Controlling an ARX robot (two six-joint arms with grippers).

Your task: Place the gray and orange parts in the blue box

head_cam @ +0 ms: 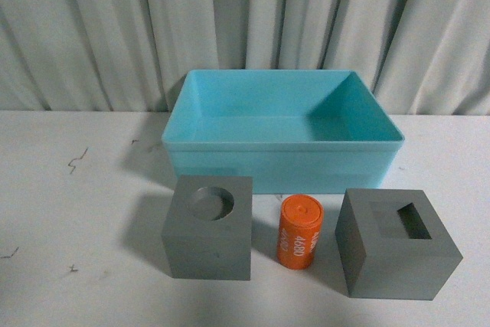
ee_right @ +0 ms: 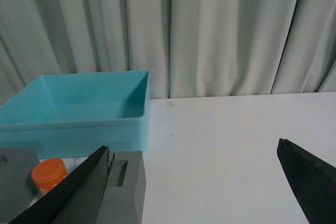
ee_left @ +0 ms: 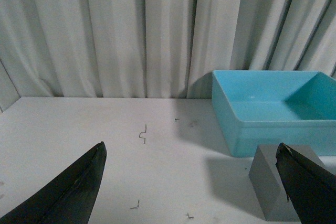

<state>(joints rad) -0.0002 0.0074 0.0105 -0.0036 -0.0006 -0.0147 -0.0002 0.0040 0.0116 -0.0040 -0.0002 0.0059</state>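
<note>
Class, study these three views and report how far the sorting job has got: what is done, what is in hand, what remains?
Done: nothing yet; the blue box holds no parts. In hand: nothing; the left pincer and right pincer are both open and empty. Left: the gray cube with the round recess, the orange cylinder and the gray cube with the rectangular recess all stand outside the box, in front of it.

Left gripper: both dark fingers stood wide apart, gripping nothing.
Right gripper: both dark fingers stood wide apart, gripping nothing.
</note>
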